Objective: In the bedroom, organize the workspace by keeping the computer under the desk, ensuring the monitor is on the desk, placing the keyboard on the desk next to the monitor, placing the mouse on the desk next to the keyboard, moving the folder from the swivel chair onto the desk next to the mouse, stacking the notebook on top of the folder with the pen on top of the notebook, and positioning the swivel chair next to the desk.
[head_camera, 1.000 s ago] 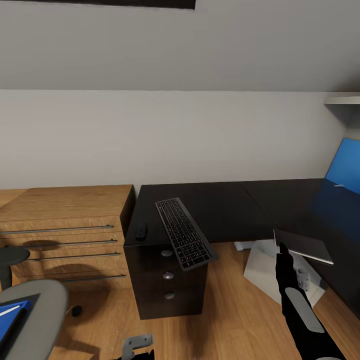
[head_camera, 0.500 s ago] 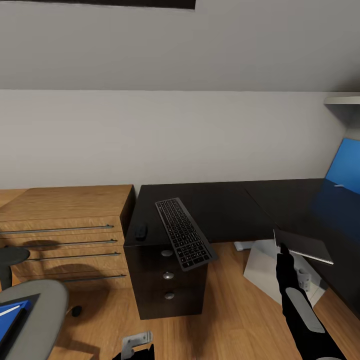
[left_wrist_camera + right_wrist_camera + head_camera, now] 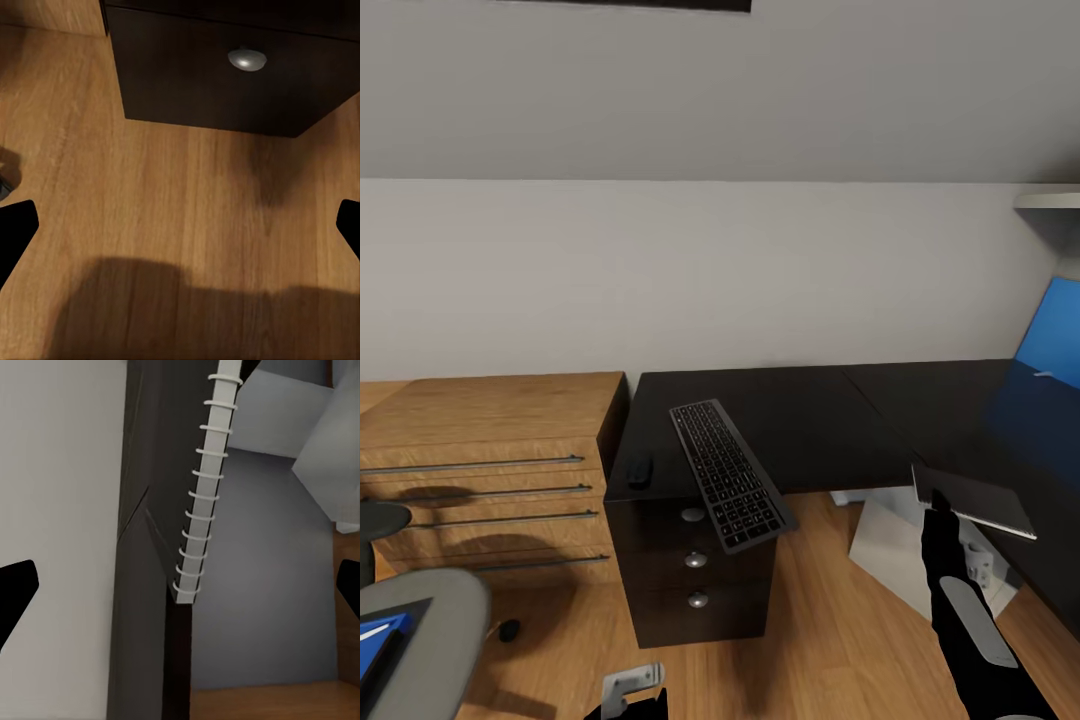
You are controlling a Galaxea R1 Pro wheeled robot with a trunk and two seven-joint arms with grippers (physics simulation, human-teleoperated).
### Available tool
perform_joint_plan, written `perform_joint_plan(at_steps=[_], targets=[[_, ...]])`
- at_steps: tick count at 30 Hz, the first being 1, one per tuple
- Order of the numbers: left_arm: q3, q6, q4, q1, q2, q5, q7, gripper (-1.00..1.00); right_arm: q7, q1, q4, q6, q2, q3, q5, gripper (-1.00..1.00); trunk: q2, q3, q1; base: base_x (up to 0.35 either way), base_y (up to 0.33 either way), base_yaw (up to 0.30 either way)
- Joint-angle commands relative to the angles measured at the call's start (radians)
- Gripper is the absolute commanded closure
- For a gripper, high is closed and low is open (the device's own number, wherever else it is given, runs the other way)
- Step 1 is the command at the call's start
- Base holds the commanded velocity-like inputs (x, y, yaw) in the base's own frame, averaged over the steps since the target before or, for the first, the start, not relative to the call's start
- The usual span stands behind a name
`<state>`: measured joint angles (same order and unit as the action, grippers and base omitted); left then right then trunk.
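Observation:
The glossy black desk (image 3: 810, 420) fills the middle and right. On its left wing the keyboard (image 3: 725, 475) lies askew, its near end overhanging the drawers, and the small black mouse (image 3: 640, 467) sits left of it. The dark notebook (image 3: 972, 497), with its white spiral binding (image 3: 201, 495), juts over the desk's inner edge. My right gripper (image 3: 937, 497) (image 3: 180, 585) is open just at its near corner. At the lower left stands the swivel chair (image 3: 435, 640), with the blue folder (image 3: 375, 645) and the white pen (image 3: 372, 630) on its seat. My left gripper (image 3: 632, 688) (image 3: 180, 225) hangs open over the floor.
A light wooden drawer chest (image 3: 490, 440) stands against the desk's left side. Three silver-knobbed drawers (image 3: 695, 560) face me, and the desk's white leg (image 3: 890, 530) stands on the wooden floor (image 3: 172, 217). A blue back panel (image 3: 1050, 335) rises at the right under a white shelf (image 3: 1050, 200).
The whole picture has shifted slightly, so the camera moved a little. Keyboard, mouse and notebook keep their places, and both grippers stay where they were.

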<state>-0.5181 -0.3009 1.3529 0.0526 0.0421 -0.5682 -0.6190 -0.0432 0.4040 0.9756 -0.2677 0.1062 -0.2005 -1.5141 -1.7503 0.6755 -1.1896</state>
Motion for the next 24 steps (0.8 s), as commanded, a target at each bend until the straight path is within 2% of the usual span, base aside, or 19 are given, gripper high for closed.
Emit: perform_joint_plan(at_steps=[1,24], targets=[[-0.002,-0.003,0.002,0.0,0.001,-0.006,-0.007,-1.0,-0.004,0.001,0.0,-0.004,0.0,0.0,-0.011,-1.0,0.0,0.001,0.0,0.016,0.0,0.0],[-0.002,-0.003,0.002,0.0,0.001,-0.007,-0.007,-1.0,0.02,0.001,0.0,-0.004,0.0,-0.017,-0.012,-1.0,0.0,0.001,0.0,0.002,0.0,0.0]])
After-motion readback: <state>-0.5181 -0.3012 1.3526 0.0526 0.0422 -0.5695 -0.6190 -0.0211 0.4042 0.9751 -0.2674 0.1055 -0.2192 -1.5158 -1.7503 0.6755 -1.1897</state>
